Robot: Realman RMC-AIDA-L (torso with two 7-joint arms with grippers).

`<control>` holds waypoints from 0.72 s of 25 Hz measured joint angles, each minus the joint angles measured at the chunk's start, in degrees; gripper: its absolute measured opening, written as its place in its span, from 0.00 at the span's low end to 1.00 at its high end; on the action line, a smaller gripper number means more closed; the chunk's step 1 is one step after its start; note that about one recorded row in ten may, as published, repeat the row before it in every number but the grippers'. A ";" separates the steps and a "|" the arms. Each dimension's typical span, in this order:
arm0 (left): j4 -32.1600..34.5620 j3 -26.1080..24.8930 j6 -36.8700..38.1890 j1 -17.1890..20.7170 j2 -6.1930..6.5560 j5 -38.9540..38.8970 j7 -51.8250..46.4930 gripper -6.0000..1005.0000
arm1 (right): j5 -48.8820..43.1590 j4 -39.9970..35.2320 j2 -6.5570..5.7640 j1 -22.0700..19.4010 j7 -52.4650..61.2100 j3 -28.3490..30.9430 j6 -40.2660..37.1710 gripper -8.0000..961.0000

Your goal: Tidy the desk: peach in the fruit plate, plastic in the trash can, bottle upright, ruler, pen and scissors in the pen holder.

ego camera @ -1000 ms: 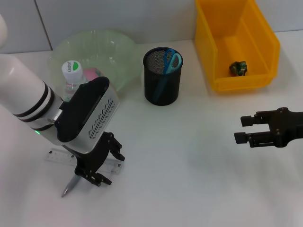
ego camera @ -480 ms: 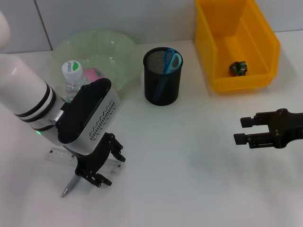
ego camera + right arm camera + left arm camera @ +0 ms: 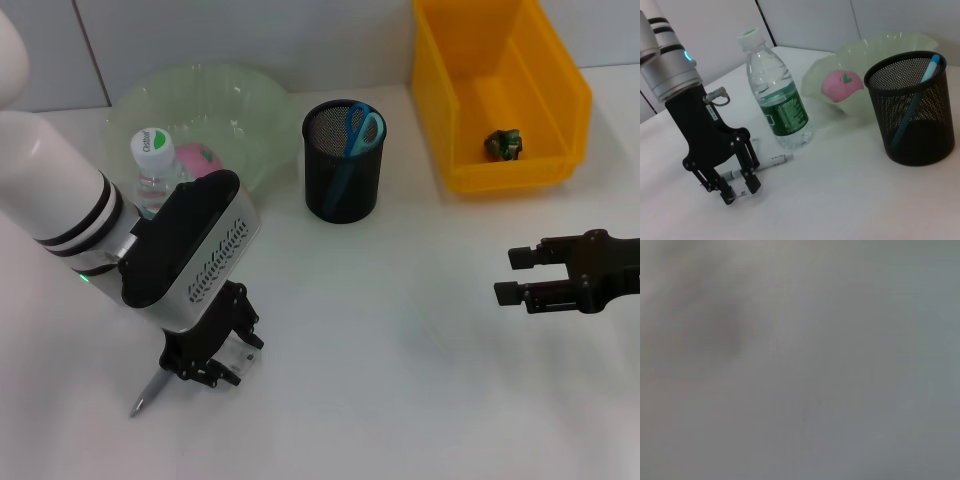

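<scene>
My left gripper (image 3: 208, 362) is down at the table's front left, open, with its fingers on either side of a pale strip of the ruler (image 3: 238, 351). The right wrist view shows the same gripper (image 3: 740, 190) with its fingers apart. The pen (image 3: 148, 394) lies under it, its tip poking out toward the front, and its barrel (image 3: 774, 160) shows beside the bottle. The bottle (image 3: 153, 165) stands upright. A pink peach (image 3: 201, 158) lies in the green fruit plate (image 3: 240, 100). Blue scissors (image 3: 361, 128) stand in the black mesh pen holder (image 3: 342, 175). My right gripper (image 3: 520, 276) hovers open at the right.
A yellow trash can (image 3: 560, 100) stands at the back right with crumpled plastic (image 3: 503, 143) inside. The bottle (image 3: 779, 97), the plate (image 3: 890, 45) and the pen holder (image 3: 912, 125) crowd the back left.
The left gripper has closed partway over the ruler, and most of the ruler is now hidden under it. The right arm has not moved.
</scene>
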 joint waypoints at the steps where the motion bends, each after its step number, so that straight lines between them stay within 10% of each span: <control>1: 0.03 0.00 0.01 -0.02 0.00 -0.01 0.13 0.54 | 0.00 0.01 0.00 0.00 0.00 0.00 0.04 0.72; 18: 1.16 0.06 0.98 -0.20 0.00 -0.09 -0.47 0.38 | -0.17 0.12 0.09 0.35 -0.15 0.00 0.67 0.72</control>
